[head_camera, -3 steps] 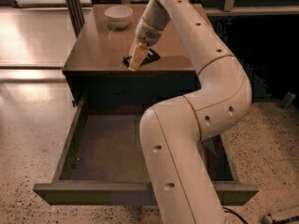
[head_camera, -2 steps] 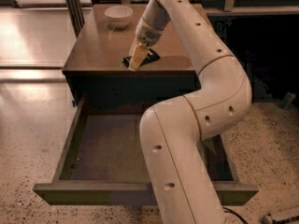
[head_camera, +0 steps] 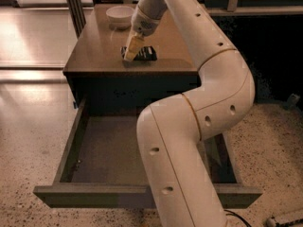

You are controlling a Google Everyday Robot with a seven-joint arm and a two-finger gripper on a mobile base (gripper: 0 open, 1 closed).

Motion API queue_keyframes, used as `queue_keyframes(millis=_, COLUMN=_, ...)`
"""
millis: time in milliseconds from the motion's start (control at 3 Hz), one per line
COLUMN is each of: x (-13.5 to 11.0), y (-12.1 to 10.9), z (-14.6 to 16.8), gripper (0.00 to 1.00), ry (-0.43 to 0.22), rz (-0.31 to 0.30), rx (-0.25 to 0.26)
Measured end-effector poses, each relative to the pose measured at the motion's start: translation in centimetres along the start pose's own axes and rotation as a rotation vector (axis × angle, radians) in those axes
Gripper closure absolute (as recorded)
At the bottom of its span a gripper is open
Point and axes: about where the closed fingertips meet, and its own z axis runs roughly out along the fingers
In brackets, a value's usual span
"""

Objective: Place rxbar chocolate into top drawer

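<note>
The rxbar chocolate point(head_camera: 146, 54), a small flat black bar, is held just above the brown cabinet top point(head_camera: 99, 51) near its front middle. My gripper point(head_camera: 132, 51) reaches down from the white arm point(head_camera: 199, 46) and its yellowish tip grips the bar's left end, covering part of it. The top drawer point(head_camera: 106, 150) is pulled wide open below, with a flat grey-brown bottom and nothing in the part I can see. The arm's lower links hide the drawer's right half.
A white bowl point(head_camera: 120, 14) stands at the back of the cabinet top, behind the gripper. A dark metal post point(head_camera: 73, 6) rises at the back left. Shiny floor lies to the left, speckled floor point(head_camera: 274, 145) to the right.
The gripper has lifted the bar and carried it slightly left and back, so more of the bar's right part shows. Bowl and drawer have not moved.
</note>
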Motion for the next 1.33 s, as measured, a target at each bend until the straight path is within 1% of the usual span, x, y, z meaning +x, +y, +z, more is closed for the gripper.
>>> queue_keyframes(millis=333, x=-0.1, y=-0.2, z=0.3, gripper=1.0, ry=-0.005, rz=0.0, rx=0.005)
queue_keyframes(millis=1000, x=-3.1, y=0.1, z=-1.5, gripper=1.0, ry=0.003, rz=-0.033, rx=0.032)
queue_keyframes(millis=1333, x=-5.0, y=0.4, z=-1.8, gripper=1.0, ry=-0.004, rz=-0.039, rx=0.036)
